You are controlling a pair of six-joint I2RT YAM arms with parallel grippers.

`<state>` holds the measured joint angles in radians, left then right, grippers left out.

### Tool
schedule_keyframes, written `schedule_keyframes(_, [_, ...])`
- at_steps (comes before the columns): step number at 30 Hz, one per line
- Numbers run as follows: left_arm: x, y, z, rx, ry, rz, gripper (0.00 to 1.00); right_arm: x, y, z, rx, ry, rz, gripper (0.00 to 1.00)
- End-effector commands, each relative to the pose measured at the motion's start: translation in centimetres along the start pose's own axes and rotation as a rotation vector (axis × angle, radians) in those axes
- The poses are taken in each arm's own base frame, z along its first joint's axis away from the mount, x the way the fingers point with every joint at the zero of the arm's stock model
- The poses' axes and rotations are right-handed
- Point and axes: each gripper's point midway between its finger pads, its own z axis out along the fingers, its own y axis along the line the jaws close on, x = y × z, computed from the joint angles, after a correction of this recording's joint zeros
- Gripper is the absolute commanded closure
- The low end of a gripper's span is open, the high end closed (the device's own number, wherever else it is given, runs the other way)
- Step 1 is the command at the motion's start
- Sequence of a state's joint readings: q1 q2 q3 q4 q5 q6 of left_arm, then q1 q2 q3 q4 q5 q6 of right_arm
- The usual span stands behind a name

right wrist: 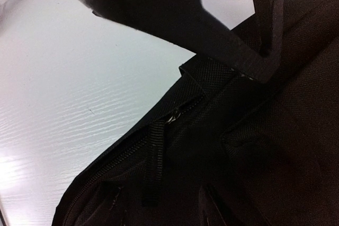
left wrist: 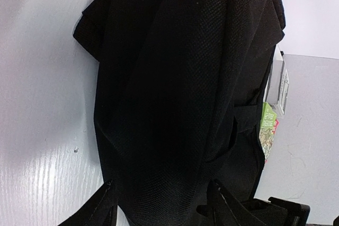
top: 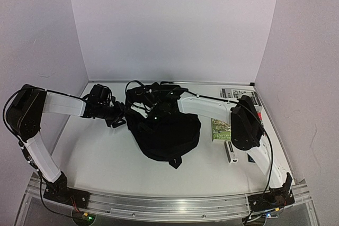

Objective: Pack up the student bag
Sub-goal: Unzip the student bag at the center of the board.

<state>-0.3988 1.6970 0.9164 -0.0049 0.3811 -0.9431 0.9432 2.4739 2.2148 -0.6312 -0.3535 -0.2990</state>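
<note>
The student bag, a big black fabric backpack, lies in the middle of the table. My left gripper is at its left end. In the left wrist view the bag's black cloth bulges between the gripper's spread jaws, and I cannot tell whether they pinch it. My right gripper hovers over the bag's left part. In the right wrist view its jaws stand apart on either side of the woven zip pull tab, over the shut zip. My left gripper crosses above.
A green booklet lies right of the bag, partly under the right arm; it also shows in the left wrist view. A printed white sheet sits at the back right, and a small white and black item in front of the booklet.
</note>
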Motion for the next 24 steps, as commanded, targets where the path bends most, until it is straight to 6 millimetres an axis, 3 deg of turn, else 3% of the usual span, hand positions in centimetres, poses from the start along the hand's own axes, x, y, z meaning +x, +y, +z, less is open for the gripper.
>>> schedule_keyframes(1, [-1.6, -2.4, -0.1, 0.068, -0.03, 0.018, 0.43, -1.3, -0.4, 0.4, 0.025, -0.035, -0.016, 0.62])
schedule_keyframes(7, [-1.5, -2.3, 0.1, 0.065, -0.027, 0.015, 0.44, -1.5, 0.0, -0.1, 0.008, -0.042, -0.011, 0.82])
schedule_keyframes(11, [-1.7, -2.0, 0.5, 0.06, -0.024, 0.005, 0.45, -2.0, 0.2, -0.9, 0.006, -0.054, -0.01, 1.0])
schedule_keyframes(15, [-1.8, -1.7, 0.9, 0.059, -0.022, -0.015, 0.52, -2.1, 0.6, -1.8, -0.002, -0.059, -0.008, 1.0])
schedule_keyframes(24, [-2.5, -0.4, 1.3, 0.059, -0.035, -0.085, 0.86, -2.0, 2.3, -4.3, -0.017, -0.058, -0.014, 1.0])
